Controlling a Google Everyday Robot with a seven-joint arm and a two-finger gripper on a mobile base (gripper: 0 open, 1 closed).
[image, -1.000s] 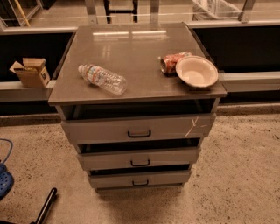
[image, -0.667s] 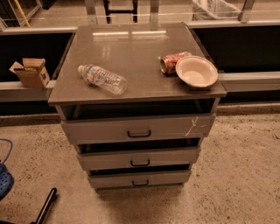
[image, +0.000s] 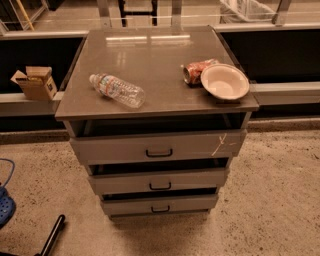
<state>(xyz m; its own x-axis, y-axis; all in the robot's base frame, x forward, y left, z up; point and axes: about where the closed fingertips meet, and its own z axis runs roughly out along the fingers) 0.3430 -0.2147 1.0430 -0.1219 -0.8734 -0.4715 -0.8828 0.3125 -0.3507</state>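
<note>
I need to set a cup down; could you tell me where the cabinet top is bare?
Free: the back half behind the water bottle, and the strip between it and the can. Crowded: right front corner, can beside bowl; gripper not in view.

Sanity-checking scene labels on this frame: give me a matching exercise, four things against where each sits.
Things:
1. clear plastic water bottle
2. red soda can
3. white round bowl
4. brown cardboard box

Places:
a. on the ledge left of the grey drawer cabinet
b. at the cabinet top's right front corner
c. on its side, on the left part of the top
d. on its side, just back-left of the bowl

Pairs: 1-c, 2-d, 3-b, 4-a.

The gripper is not in view; only a black bar shows at the bottom left, over the floor.
</note>
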